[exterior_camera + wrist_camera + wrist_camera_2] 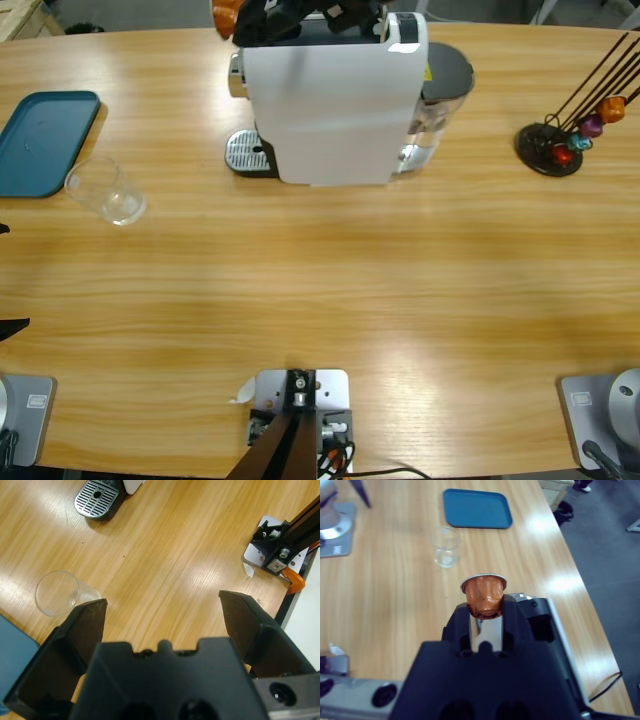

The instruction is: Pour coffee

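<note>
1. Our left hand (162,612) hangs wide apart over the tabletop (330,290), gripping nothing.
2. Just beyond it, near the left edge, we see a clear glass (106,190) beside a blue tray (45,142).
3. At the far edge stands the white coffee machine (325,100); our right hand (486,614) pinches an orange capsule (484,596) above it.
4. A capsule rack (560,140) sits far right.
5. We see no coffee anywhere.
</note>
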Available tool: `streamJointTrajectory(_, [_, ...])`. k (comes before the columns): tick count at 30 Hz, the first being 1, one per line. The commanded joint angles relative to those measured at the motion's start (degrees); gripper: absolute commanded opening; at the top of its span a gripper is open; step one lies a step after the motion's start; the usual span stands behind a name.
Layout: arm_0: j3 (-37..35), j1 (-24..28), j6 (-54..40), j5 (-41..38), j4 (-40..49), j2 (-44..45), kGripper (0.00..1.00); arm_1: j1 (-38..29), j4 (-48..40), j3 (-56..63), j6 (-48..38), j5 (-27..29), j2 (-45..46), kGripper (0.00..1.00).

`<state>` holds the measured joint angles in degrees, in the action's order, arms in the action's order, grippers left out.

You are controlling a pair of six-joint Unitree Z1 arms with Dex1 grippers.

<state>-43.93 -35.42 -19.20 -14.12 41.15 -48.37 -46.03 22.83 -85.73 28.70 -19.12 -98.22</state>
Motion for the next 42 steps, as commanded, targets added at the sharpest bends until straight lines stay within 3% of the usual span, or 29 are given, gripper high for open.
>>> streamJointTrajectory(1, [0.77,-0.26,-0.84,0.53,-0.28,-0.76,0.970,5.46,1.62,-3.74,2.55,-0.69,-6.48,0.000])
streamJointTrajectory(24, [1.04,-0.26,-1.10,0.57,-0.54,-0.32,0.968,7.71,2.31,-3.04,5.91,-1.18,-11.87,0.005])
streamJointTrajectory(25, [1.04,-0.26,-1.10,0.57,-0.54,-0.32,0.968,7.71,2.31,-3.07,5.84,-1.18,-11.91,0.110])
streamJointTrajectory(28, [1.13,-0.26,-1.10,0.57,-0.63,-0.32,0.968,7.69,2.38,-2.95,5.49,-0.32,-11.84,0.707])
streamJointTrajectory(30, [1.18,-0.26,-1.10,0.59,-0.70,-0.32,0.968,7.62,2.36,-2.86,5.42,0.49,-11.54,0.985])
streamJointTrajectory(38, [1.39,-0.26,-1.10,0.59,-0.90,0.13,0.968,6.53,2.48,-3.51,5.23,1.46,-9.03,1.000])
streamJointTrajectory(41, [1.48,-0.26,-1.07,0.59,-0.98,0.19,0.968,3.00,2.64,-3.58,3.98,0.88,-6.18,0.994])
streamJointTrajectory(42, [1.48,-0.26,-1.05,0.59,-1.02,0.22,0.968,0.89,3.20,-3.58,2.27,0.58,-5.05,0.949])
